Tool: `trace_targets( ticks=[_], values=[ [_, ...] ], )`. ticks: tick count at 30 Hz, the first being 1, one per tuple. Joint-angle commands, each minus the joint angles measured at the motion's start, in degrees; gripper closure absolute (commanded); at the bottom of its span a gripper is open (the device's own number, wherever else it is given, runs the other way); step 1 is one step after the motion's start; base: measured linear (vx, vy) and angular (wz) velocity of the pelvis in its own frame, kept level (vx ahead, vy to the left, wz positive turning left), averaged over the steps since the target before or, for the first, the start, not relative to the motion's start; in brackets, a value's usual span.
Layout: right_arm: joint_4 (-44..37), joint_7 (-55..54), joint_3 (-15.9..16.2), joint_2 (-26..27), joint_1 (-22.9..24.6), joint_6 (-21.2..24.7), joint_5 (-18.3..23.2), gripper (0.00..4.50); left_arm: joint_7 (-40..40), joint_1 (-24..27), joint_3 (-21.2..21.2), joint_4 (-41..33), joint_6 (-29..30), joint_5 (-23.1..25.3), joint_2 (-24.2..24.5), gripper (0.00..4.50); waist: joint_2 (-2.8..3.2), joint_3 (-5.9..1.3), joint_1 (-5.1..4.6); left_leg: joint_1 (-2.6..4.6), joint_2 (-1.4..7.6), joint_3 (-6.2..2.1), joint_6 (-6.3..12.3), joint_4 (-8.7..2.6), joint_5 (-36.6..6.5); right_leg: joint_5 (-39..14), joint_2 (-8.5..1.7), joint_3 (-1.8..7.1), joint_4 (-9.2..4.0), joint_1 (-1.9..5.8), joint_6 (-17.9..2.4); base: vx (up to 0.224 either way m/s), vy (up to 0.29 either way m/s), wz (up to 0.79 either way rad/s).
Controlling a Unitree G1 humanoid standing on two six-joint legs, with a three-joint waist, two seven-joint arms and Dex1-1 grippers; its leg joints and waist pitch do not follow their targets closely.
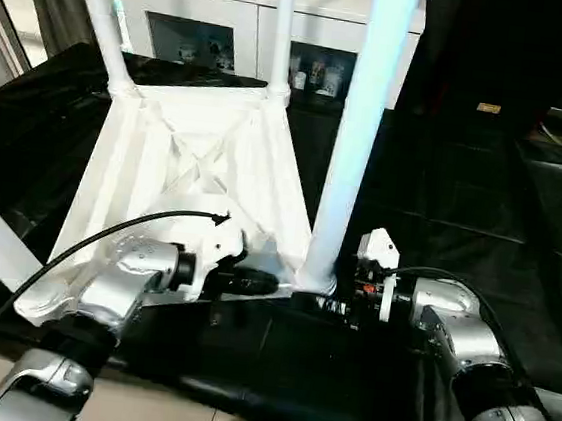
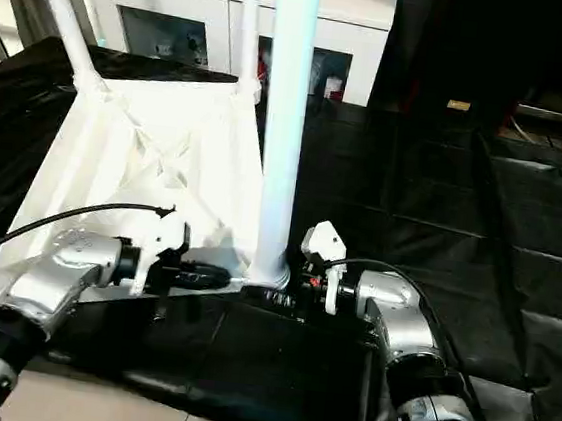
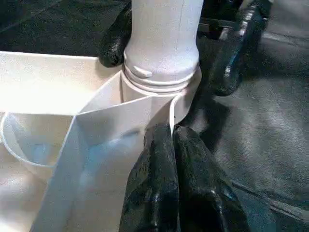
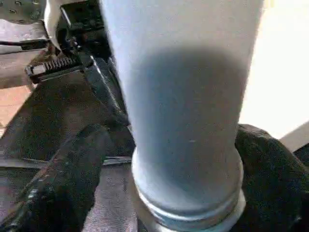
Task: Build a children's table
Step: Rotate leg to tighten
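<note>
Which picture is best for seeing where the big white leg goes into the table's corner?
The left wrist view: the leg enters the corner socket, ribbed rings showing. The right wrist view sees it close, between that hand's fingers, cut off below. Both eye views show the joint small, between the two hands.

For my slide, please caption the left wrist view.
Shut left pincer beside the leg seated in the upturned tabletop's corner socket.
</note>
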Motion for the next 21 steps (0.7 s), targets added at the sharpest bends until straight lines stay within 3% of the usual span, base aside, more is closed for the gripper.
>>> trace_targets(
  ticks=[1, 13, 21],
  values=[
    [-0.28, 1.78, 1.77, 0.49, 0.78, 1.14, 0.01, 0.67, -1.15, 1.0, -1.29, -0.39, 0.66, -1.14, -0.77, 4.5, -0.82, -2.97, -0.05, 0.09, 2.59, -0.4, 5.1, -3.17, -6.97, -2.55, -4.66, 2.52, -3.51, 2.88, -13.32, 0.0, 0.0, 0.0],
    [-1.47, 3.28, 2.47, 0.79, 1.44, 3.85, 0.26, 1.76, -1.85, 2.3, -1.25, -1.95, 1.51, -0.83, 0.02, 4.5, -1.02, -3.08, 0.22, 0.03, 2.48, -0.38, 5.32, -3.02, -5.74, -1.33, -4.63, 2.44, -3.3, 2.93, -13.05, 0.0, 0.0, 0.0],
    [-1.82, 2.96, 2.72, 1.23, 1.96, 4.54, 0.1, 1.88, -2.34, 2.68, -1.5, -2.51, 2.24, -0.52, 0.34, 4.5, -0.86, -3.16, 0.19, 0.05, 2.43, -0.42, 5.19, -2.96, -5.53, -0.62, -4.56, 2.41, -3.21, 2.98, -13.2, 0.0, 0.0, 0.0]
  ],
)
